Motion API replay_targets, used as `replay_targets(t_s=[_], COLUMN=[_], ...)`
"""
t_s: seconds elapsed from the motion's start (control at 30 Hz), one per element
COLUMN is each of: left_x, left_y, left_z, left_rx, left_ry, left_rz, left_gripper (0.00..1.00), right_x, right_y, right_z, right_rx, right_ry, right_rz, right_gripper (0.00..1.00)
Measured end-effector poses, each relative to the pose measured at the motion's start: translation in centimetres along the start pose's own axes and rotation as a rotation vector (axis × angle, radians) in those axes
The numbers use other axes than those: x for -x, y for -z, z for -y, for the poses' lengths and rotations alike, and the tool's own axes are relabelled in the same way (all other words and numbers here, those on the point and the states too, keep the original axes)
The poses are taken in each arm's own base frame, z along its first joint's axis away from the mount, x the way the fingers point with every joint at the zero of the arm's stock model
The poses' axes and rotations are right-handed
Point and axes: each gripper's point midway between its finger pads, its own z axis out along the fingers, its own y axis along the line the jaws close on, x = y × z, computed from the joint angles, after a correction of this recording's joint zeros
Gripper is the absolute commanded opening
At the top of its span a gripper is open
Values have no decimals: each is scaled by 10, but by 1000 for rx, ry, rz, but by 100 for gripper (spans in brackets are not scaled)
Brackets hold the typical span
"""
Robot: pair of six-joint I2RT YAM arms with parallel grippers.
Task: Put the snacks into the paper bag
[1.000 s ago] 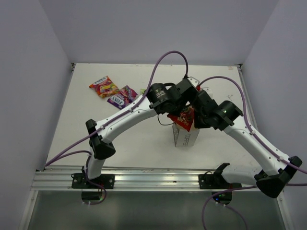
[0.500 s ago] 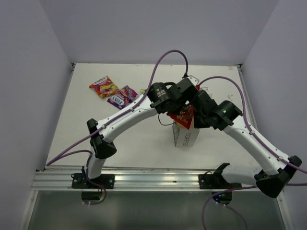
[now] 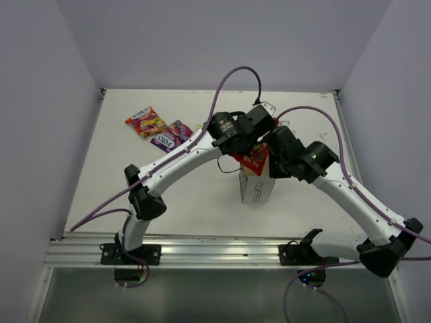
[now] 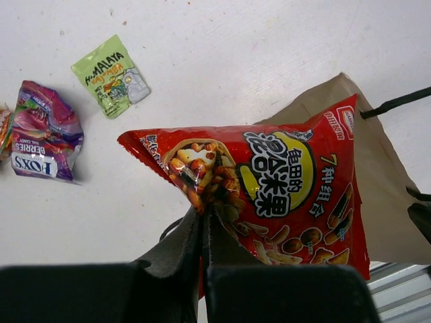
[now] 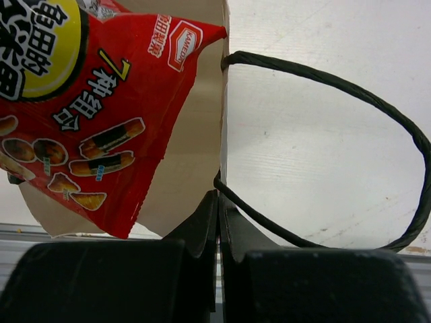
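Overhead, both grips are hidden; wrist views show left claw [image 4: 204, 214] clamping the red packet [image 4: 283, 188], right claw [image 5: 217, 202] pinching the bag [image 5: 195, 155] rim ahead.

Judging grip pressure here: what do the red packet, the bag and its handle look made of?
Red packet: likely glossy plastic film; it shines and creases sharply. Paper bag: matte paper or thin card, brown inside, walls standing flat. Cord handle: thin black cord, probably fibre; weave too fine to tell.

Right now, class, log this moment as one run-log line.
left gripper: shut on red snack packet, at paper bag mouth | right gripper: shut on paper bag rim | loose on table: purple packet, green packet, multicolour packet
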Motion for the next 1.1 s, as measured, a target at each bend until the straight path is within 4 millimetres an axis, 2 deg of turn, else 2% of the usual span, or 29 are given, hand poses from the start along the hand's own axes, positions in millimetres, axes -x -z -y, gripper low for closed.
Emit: replay_targets(t_s=[0.2, 0.47, 0.6, 0.73, 0.8, 0.83, 0.9, 0.93, 1.0, 1.1], left_x=[6, 8, 9, 12, 13, 13, 16, 15, 13, 8], left_y=[-7, -22, -24, -22, -18, -14, -9, -7, -5, -3], left_z=[-7, -29, -25, -10, 3, 12, 17, 17, 15, 6], left_rx=[3, 11, -14, -59, -84, -96, -94, -92, -81, -45], left_ry=[26, 78, 75, 30, -9, -22, -27, -30, -36, -43], left_rz=[-1, -30, -32, -12, 9, 21, 45, 50, 53, 52], left_gripper=[2, 2, 3, 4, 7, 12, 17, 28, 39, 41], right_x=[0, 2, 2, 2, 2, 1, -2, -4, -5, -8], right_y=[-1, -1, -1, -2, -3, -3, 1, 3, 4, 5], right_z=[0, -4, -4, -4, -5, -5, -1, -1, -2, -3], right_rx=[0, 12, 12, 10, 10, 9, 4, 9, 13, 22], right_ry=[0, 0, 0, 2, 3, 3, 8, 13, 20, 35], right_rz=[0, 13, 13, 10, 7, 5, -3, -3, -6, -19], right_gripper=[2, 2, 2, 2, 2, 2, 3, 3, 3, 3])
